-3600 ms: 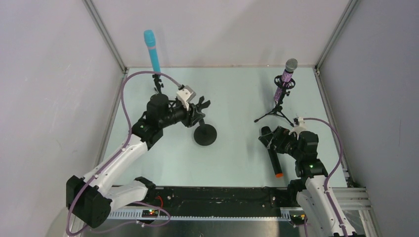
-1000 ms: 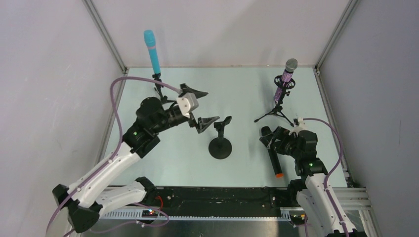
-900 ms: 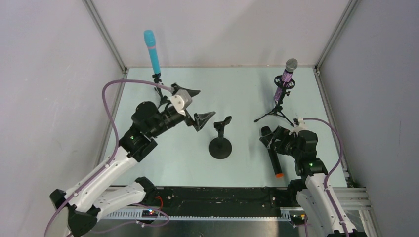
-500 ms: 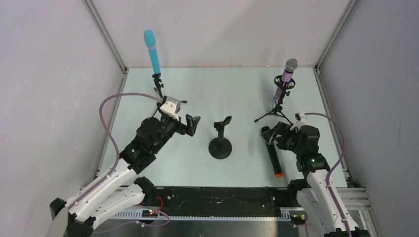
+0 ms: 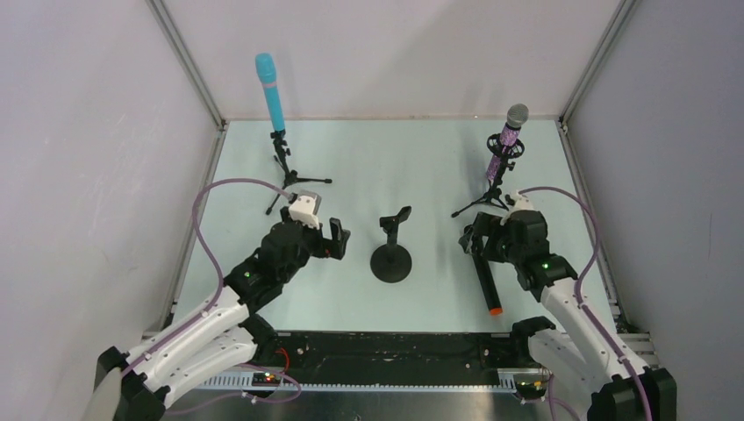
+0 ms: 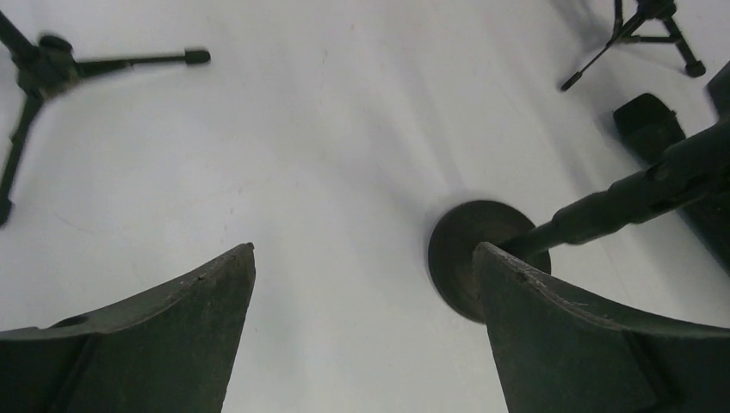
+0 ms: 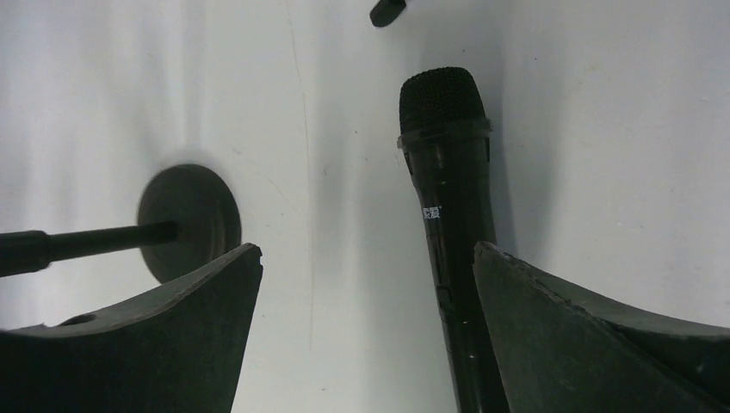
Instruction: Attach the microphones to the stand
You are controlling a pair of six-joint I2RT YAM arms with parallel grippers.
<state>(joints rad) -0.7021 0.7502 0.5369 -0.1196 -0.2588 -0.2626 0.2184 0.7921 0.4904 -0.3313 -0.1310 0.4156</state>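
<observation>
Three microphones (image 5: pixel 270 92) (image 5: pixel 504 145) (image 5: pixel 483 276), two tripod stands (image 5: pixel 284 169) (image 5: pixel 497 181), one round-base stand (image 5: pixel 390 261), two arms (image 5: pixel 219 307) (image 5: pixel 570 298).

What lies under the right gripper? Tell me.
The black mic lies flat on the table, below the open fingers of the right gripper. From above, the gripper hides its head end; the handle and orange end show.

The black microphone (image 7: pixel 452 224) runs off the right wrist view's bottom edge.
</observation>
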